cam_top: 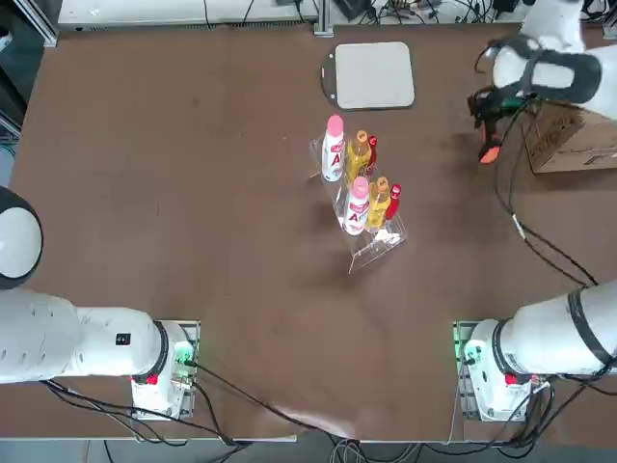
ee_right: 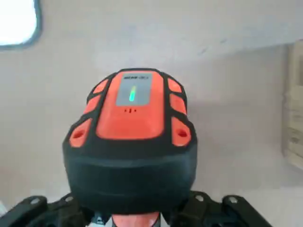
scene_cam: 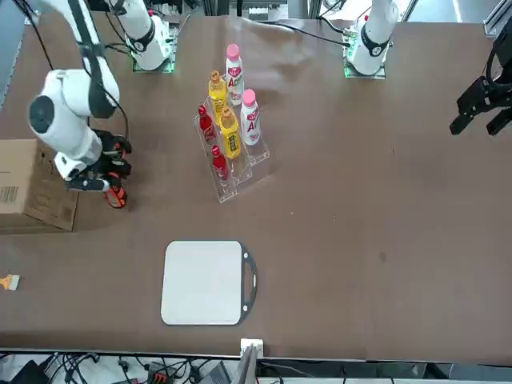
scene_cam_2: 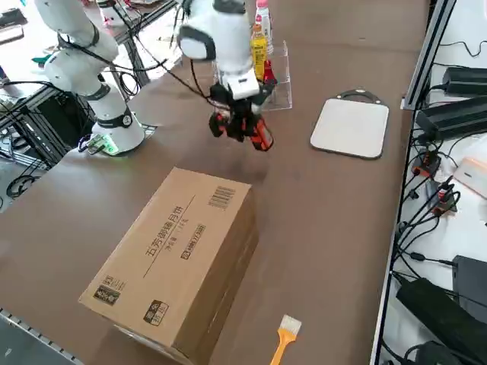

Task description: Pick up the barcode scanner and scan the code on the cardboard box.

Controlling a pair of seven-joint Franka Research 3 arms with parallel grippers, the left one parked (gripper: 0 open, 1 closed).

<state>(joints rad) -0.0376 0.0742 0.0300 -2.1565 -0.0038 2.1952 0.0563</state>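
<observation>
My right gripper is shut on the barcode scanner and holds it in the air. The scanner is black with an orange head, and a green light glows on its top. Its orange end hangs down beside the cardboard box at the table's far right. In the right side view the scanner floats above the table just beyond the box, whose top carries a barcode label. The front view has the scanner a short way from the box, which has a barcode on its side.
A clear rack of bottles with pink, yellow and red ones stands mid-table. A flat grey-white pad lies at the far edge. My right arm's black cable trails over the table toward its base. An orange brush lies near the box.
</observation>
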